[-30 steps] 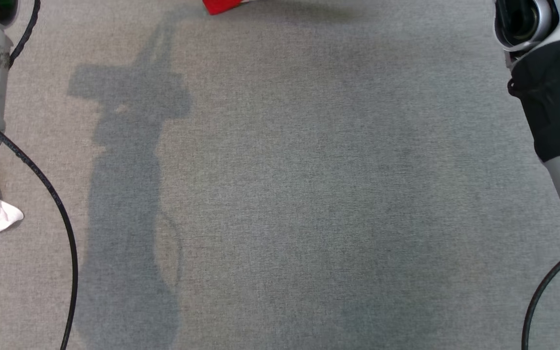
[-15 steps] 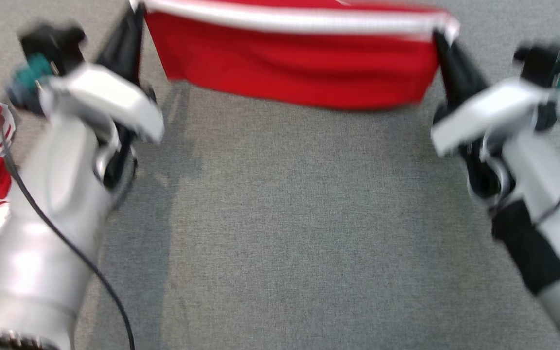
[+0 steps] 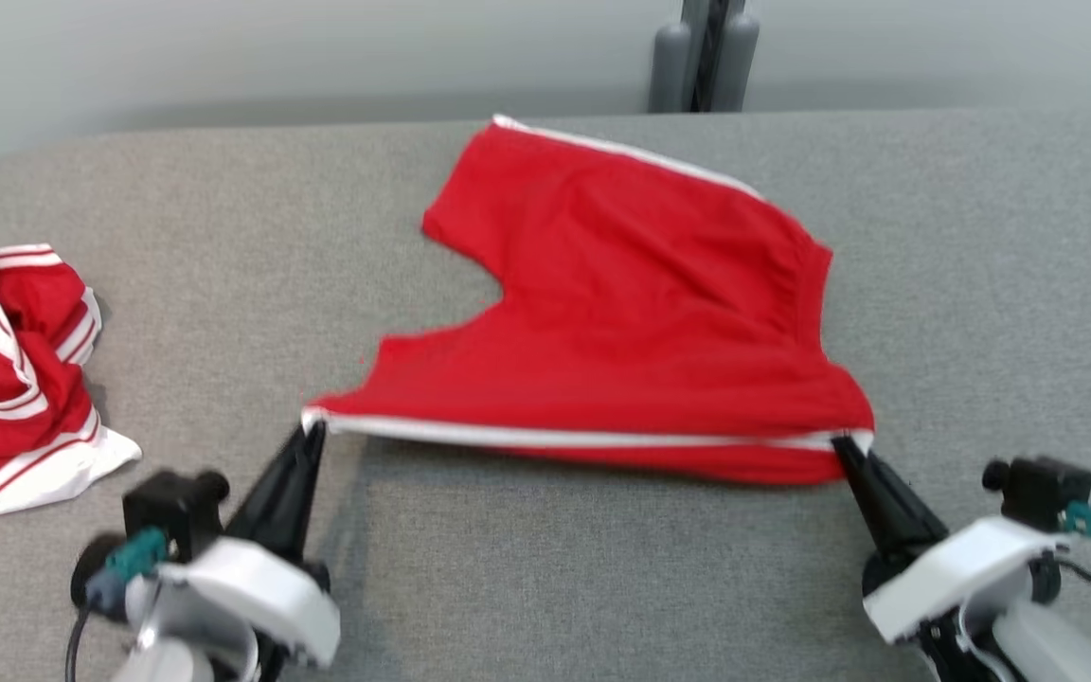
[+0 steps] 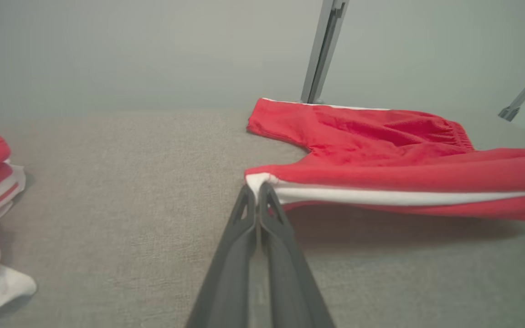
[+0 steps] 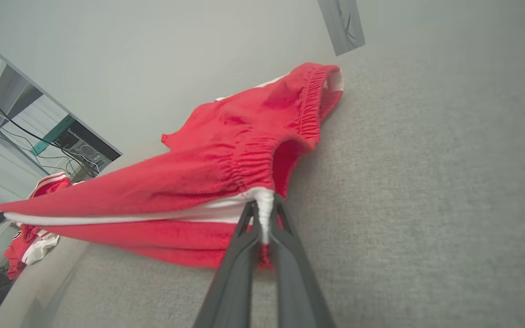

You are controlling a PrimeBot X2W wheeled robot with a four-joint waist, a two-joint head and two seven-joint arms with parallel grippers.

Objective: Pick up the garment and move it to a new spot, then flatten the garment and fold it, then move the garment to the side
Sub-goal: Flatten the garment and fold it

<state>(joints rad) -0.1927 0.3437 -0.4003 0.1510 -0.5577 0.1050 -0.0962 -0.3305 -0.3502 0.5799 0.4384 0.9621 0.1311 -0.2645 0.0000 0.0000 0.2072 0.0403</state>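
Garment (image 3: pixel 621 313) seemingly taut, left gripper (image 3: pixel 313 431), right gripper (image 3: pixel 839 443)

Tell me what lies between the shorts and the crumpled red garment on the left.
Only bare grey surface separates the shorts and the crumpled garment, as the head view shows.

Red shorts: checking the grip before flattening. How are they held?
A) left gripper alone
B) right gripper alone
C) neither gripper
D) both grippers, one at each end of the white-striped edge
D: the left gripper and right gripper each pinch one end of the red shorts' white-striped edge.
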